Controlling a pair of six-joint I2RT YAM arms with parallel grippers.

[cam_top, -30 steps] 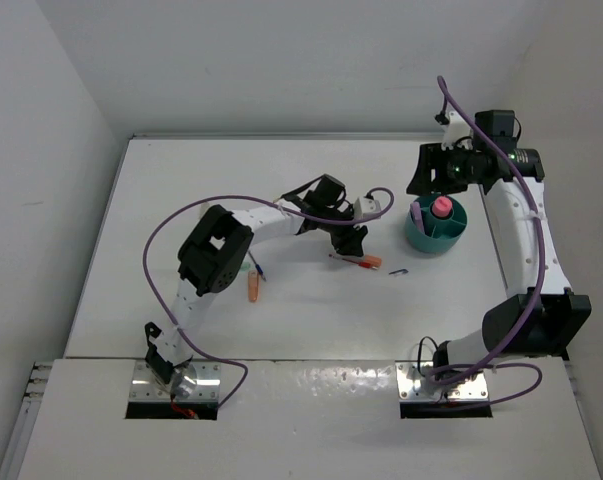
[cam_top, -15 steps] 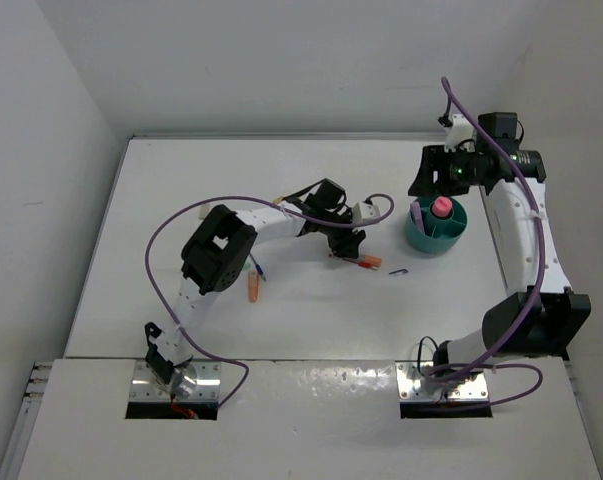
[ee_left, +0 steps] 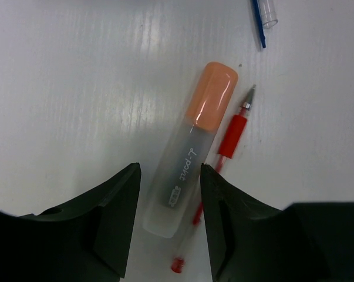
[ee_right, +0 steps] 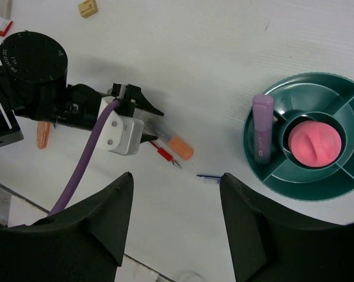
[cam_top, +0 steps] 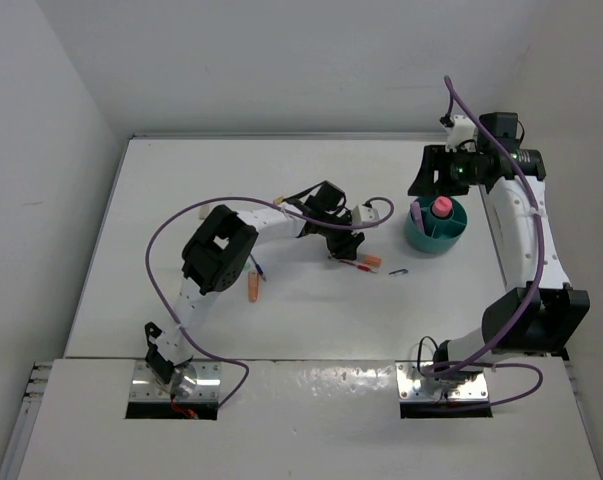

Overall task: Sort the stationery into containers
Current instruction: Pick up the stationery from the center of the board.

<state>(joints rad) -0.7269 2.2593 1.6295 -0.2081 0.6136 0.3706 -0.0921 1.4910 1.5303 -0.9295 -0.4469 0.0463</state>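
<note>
Orange-capped highlighter (ee_left: pixel 182 176), frosted body, is lying flat on the table (ee_left: pixel 77 88) in the gap between the fingers of the left claw (ee_left: pixel 169 169), with its cap pointing away from the palm and reaching out past the fingertips. The left claw's fingers are standing apart, straddling the body. A sliver of table is showing on one side, and the other finger is sitting right at the body's edge, so this is not a clamp. Red-orange pen (ee_left: pixel 231 136) is lying close alongside the highlighter on that tighter side, its tip out ahead of the fingertips and its tail running back into the gap. Small dark-blue piece (ee_left: pixel 262 23) is lying further ahead of the claw, apart from both. Orange stub (cam_top: pixel 253 290) is lying well behind the claw, beside the arm. Teal cup (ee_right: pixel 317 185) is sitting ahead of the right claw (ee_right: pixel 177 176) and off to one side. It is holding a round pink-red object (ee_right: pixel 314 144) in the centre well and a lilac highlighter (ee_right: pixel 262 126) in an outer compartment. The right claw's fingers are spread wide with the small dark-blue piece on the table showing between them, hovering clear of the cup.
</note>
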